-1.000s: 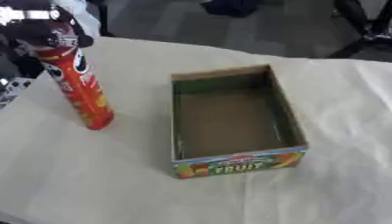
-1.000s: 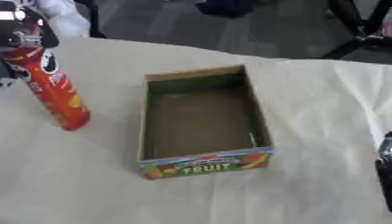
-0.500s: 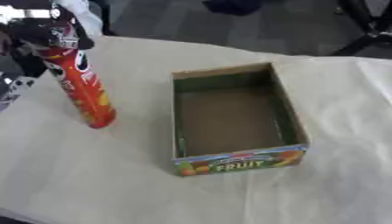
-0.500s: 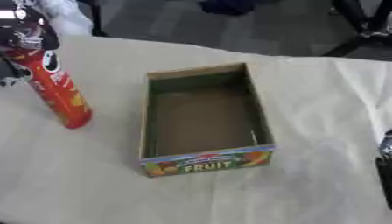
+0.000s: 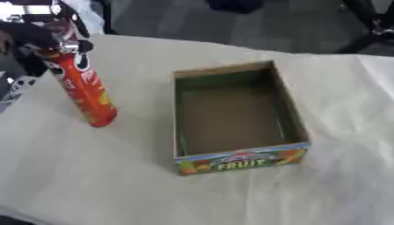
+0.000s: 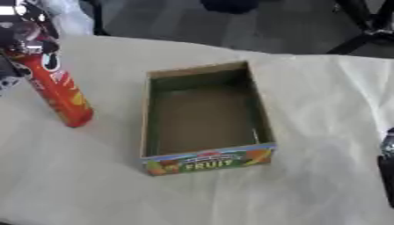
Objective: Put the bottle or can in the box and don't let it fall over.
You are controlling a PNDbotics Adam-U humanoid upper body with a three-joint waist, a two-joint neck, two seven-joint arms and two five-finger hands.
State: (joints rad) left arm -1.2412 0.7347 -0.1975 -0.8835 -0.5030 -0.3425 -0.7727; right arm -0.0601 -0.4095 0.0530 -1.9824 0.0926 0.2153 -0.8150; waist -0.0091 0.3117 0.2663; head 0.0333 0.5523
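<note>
The box [image 5: 235, 121] stands open-topped in the middle of the cloth-covered table [image 5: 154, 189], its inside bare, so a hand can come down into it from straight above; its four upright walls bar any entry from the side. Left of the box, well apart from its left wall, the tall red can [image 5: 85, 88] leans with its top tilted away from the box, and the left hand [image 5: 42, 33] wrapped round that top fills the space above it. Between the can's foot and the box lies a bare strip of cloth. Right of the box the cloth is bare out to the right hand [image 6: 387, 165], which shows at the right edge of the right eye view. In front of the box the cloth lies bare too.
</note>
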